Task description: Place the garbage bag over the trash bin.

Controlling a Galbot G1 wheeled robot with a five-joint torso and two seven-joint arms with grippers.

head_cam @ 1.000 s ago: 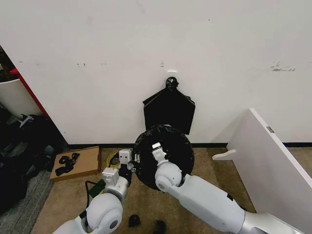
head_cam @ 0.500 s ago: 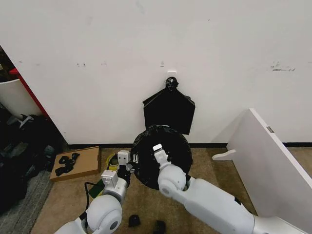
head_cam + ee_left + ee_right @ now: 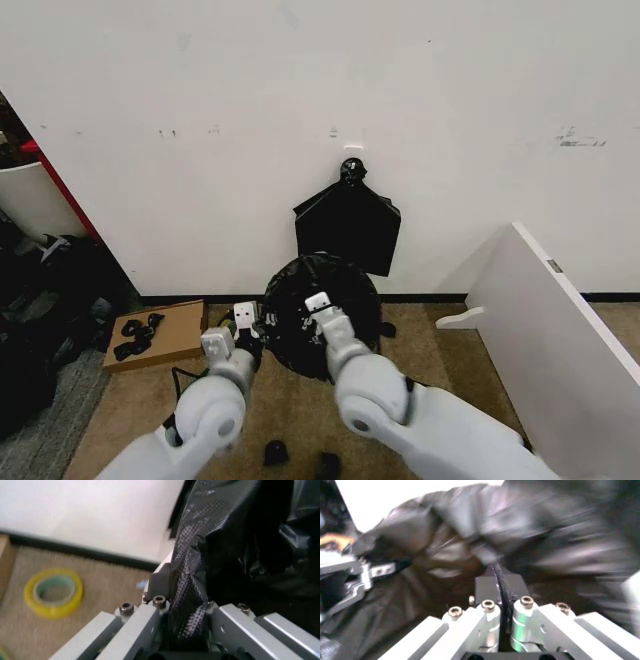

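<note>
Where clamped, both arms outstretched.

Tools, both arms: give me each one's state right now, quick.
Left tool: shut on the garbage bag, pinching its edge.
Right tool: shut on the garbage bag, a fold clamped between its fingers.

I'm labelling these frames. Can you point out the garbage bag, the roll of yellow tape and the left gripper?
garbage bag (image 3: 320, 305): head view, its crinkled top.
roll of yellow tape (image 3: 52, 591): left wrist view, its rim.
left gripper (image 3: 182, 603): left wrist view, between fingertips, shut on the bag.
</note>
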